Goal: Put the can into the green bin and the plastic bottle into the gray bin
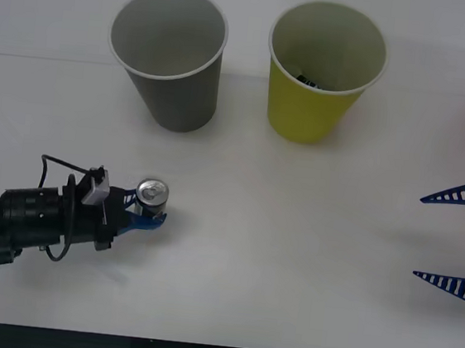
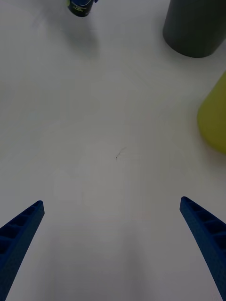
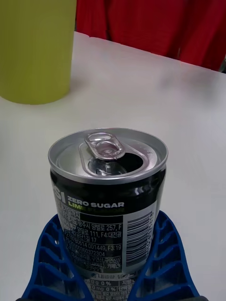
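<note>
Pinching the small silver-topped, dark-sided drink can (image 1: pixel 152 197), the left gripper (image 1: pixel 143 214) sits low at the white table's (image 1: pixel 288 280) near left, blue ribbed fingers (image 3: pixel 52 263) bowed around the upright can (its tab opened). Beyond stand the tapered gray paper cup (image 1: pixel 171 64) and yellow-green paper cup (image 1: pixel 319 75). The right gripper (image 1: pixel 456 239) waits at the right, fingers spread.

We see the left gripper (image 1: pixel 147 213) with fingers closed around a load; the right gripper (image 1: pixel 455 239) rests spread wide.

silver-topped black can (image 3: pixel 108 197), yellow-green bin (image 1: pixel 322 71), gray bin (image 1: pixel 172 55), blue ribbed left claw (image 1: pixel 147 215)
</note>
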You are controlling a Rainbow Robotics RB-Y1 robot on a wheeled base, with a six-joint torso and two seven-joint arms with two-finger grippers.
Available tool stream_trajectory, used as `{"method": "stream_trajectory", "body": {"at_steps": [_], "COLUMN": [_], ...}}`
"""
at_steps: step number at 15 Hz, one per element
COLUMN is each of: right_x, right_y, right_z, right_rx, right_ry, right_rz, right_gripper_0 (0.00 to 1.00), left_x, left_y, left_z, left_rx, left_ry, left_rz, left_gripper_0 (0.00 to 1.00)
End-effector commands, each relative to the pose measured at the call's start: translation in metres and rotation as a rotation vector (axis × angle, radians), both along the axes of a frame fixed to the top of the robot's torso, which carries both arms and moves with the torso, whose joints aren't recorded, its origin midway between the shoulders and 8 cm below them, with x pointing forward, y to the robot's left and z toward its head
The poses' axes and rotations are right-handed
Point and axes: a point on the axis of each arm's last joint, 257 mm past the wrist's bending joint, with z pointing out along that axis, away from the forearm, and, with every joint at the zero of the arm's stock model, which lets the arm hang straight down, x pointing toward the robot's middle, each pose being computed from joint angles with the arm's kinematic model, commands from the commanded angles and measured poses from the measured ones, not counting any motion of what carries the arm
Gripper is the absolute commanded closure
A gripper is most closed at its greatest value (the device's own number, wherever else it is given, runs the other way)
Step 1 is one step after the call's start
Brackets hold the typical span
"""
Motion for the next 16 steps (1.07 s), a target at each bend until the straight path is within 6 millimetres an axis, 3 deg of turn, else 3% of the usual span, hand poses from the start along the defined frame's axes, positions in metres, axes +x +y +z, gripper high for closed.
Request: {"method": "stream_trajectory", "body": {"at_steps": [1,9,16], "right_x": [0.000,0.000,0.000], "right_y": [0.000,0.000,0.000], "right_z": [0.000,0.000,0.000], "right_rx": [0.000,0.000,0.000], "right_ry": [0.000,0.000,0.000], "right_rz": [0.000,0.000,0.000], "right_gripper_0": [0.00,0.00,0.00], "left_x": [-0.001,-0.009,-0.020], "left_y": [-0.008,-0.036,-0.071], "left_z": [0.018,0.073,0.135], "left_rx": [0.008,0.060,0.131], "left_ry": [0.044,0.160,0.229], "left_rz": [0.034,0.149,0.250], "left_gripper_0": [1.00,1.00,1.00]}}
